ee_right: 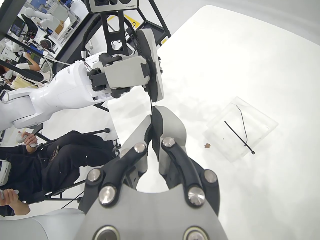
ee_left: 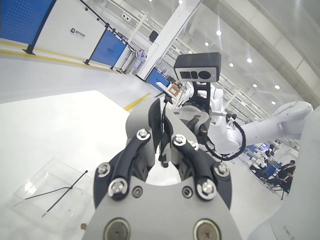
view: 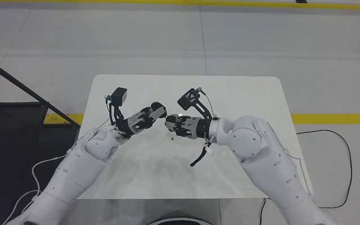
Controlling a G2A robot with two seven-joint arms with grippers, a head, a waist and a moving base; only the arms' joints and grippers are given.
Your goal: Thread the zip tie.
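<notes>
Right fingers (ee_right: pixel 157 128) grip one thin black plastic zip tie (ee_right: pixel 151 106); left fingers are still part open around it. They meet above the white desk (view: pixel 247 95).

Top view: high overhead, looking straight down on white table (view: pixel 247 95). Left wrist view: close behind left gripper (ee_left: pixel 162 126), facing right arm (ee_left: pixel 275 123). Right wrist view: close behind right gripper (ee_right: pixel 153 121), facing left arm (ee_right: pixel 50 96). Shared: clear tray (ee_left: pixel 50 173)
</notes>
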